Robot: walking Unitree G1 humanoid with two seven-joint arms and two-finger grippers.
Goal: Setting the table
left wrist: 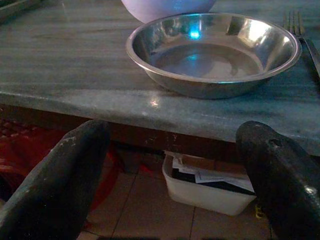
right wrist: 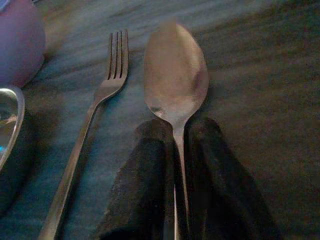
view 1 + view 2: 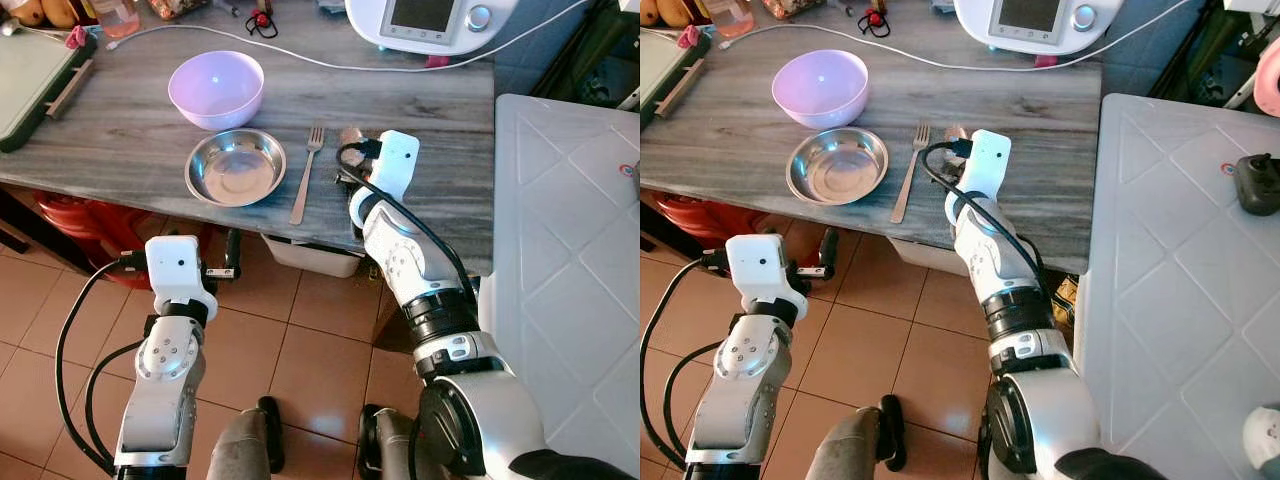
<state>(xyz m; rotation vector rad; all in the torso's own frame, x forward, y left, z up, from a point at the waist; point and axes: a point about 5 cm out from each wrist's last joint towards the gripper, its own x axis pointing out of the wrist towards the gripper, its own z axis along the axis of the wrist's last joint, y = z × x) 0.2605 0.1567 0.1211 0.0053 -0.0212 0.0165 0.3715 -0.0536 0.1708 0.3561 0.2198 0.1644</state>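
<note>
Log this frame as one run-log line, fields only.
phase: placing spoon | right gripper: shut on spoon, over table beside fork | left gripper: open, in front of table edge, facing steel plate

Note the bench point(image 3: 130, 140): grey, streaked wood grain. Your bowl point(image 3: 216, 88) reads pale lilac; the dish point(image 3: 235, 166), fork point(image 3: 307, 172) and spoon point(image 2: 176, 80) are bare silver steel. Floor point(image 3: 300, 340) is terracotta tile. Side table point(image 3: 570, 260) is white with a diamond relief. Claw fingers point(image 1: 55, 185) are matt black.

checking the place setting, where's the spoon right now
The spoon is clamped in the right gripper over the table, just right of the fork beside the steel plate.
</note>
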